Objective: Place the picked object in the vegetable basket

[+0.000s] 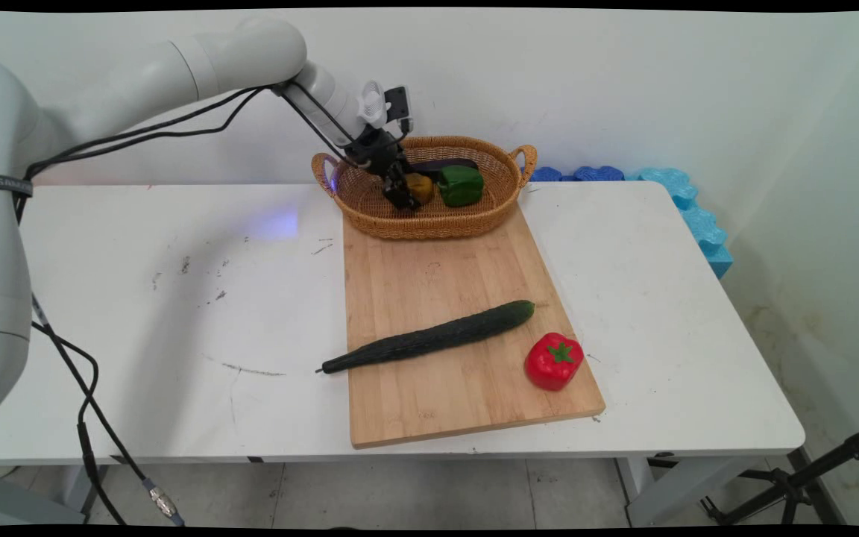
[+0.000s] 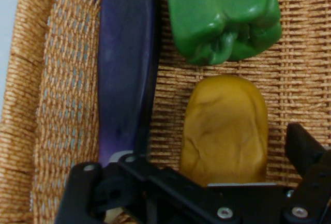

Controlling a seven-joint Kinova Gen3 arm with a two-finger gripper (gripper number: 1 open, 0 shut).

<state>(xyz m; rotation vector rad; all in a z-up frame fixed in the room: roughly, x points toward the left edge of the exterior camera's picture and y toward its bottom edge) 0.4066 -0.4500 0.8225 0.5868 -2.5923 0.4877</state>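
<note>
A: End effector point(image 1: 402, 195) is down inside the wicker basket point(image 1: 370, 212) at the far end of the cutting board point(image 1: 429, 283). Fingers stand apart, not clamped on anything. The yellow pepper point(image 2: 225, 128) lies between them on the basket floor.

B: Neighbours?

A: Green pepper point(image 2: 223, 17) just beyond the yellow one, close, possibly touching. Long purple aubergine point(image 2: 126, 63) alongside, near the basket wall.

B: How would the yellow pepper handle?

A: My judgement only: glossy moulded look, so probably a light, hollow, fairly stiff imitation, a bit slick. Broad flanks across the middle look the best hold; the rounded end would slip.

B: What can't you see?

A: The pepper's near end is hidden behind the black linkage in the hand view. Only one finger point(image 2: 305, 149) shows clearly; the other is lost low in the picture. Aubergine's ends are cut off. In the main view the end effector covers part of the yellow pepper.

B: Elsewhere on the bench point(image 1: 176, 298)?

A: Cucumber point(image 1: 429, 337) and red pepper point(image 1: 553, 361) on the board, well apart from the basket.
</note>
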